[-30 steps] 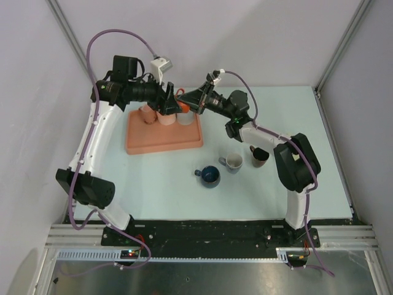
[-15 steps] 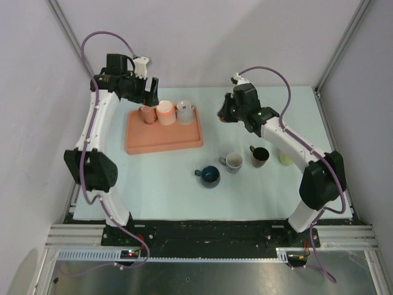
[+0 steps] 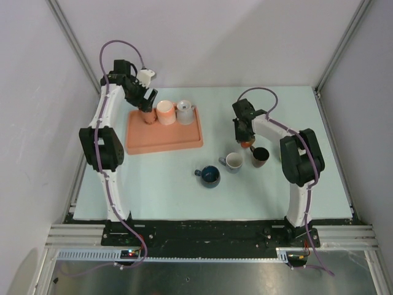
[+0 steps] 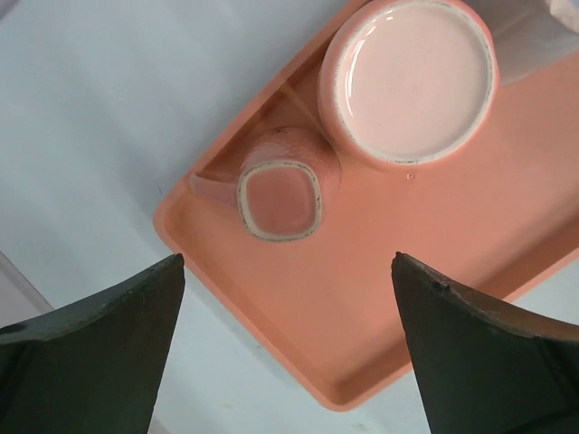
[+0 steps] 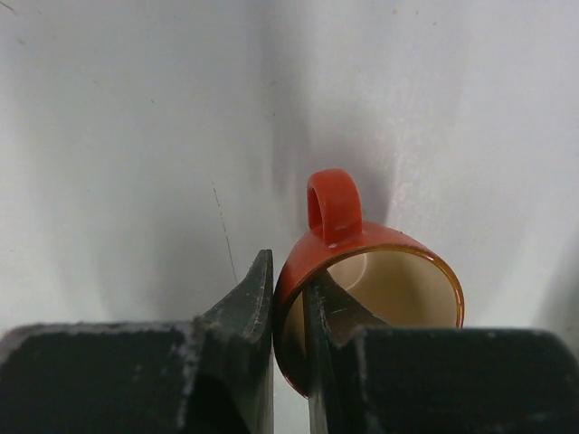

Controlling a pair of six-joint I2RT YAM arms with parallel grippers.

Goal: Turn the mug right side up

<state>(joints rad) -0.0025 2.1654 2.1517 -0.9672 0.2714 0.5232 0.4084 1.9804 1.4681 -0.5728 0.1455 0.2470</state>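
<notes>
Right gripper (image 5: 289,271) pinched red mug (image 5: 398,289) by its rim beside the grey mug (image 3: 233,161), left gripper (image 4: 285,271) gaped wide. Thin grip might've slipped.

The pale blue-green table (image 3: 307,117) carries an orange tray (image 3: 163,146) on its far left part. Every loose mug stands to the right of the tray and nearer than it. The blue mug (image 3: 210,176) is nearest the tray's near right corner, mouth up, handle pointing left. The grey mug (image 3: 233,162) stands just right of that, mouth up. The brown mug (image 3: 260,157) is farther right of the tray, mouth up. The red mug (image 3: 247,144) shows between these two, slightly farther back, mouth up; whether it touches the table cannot be told.
</notes>
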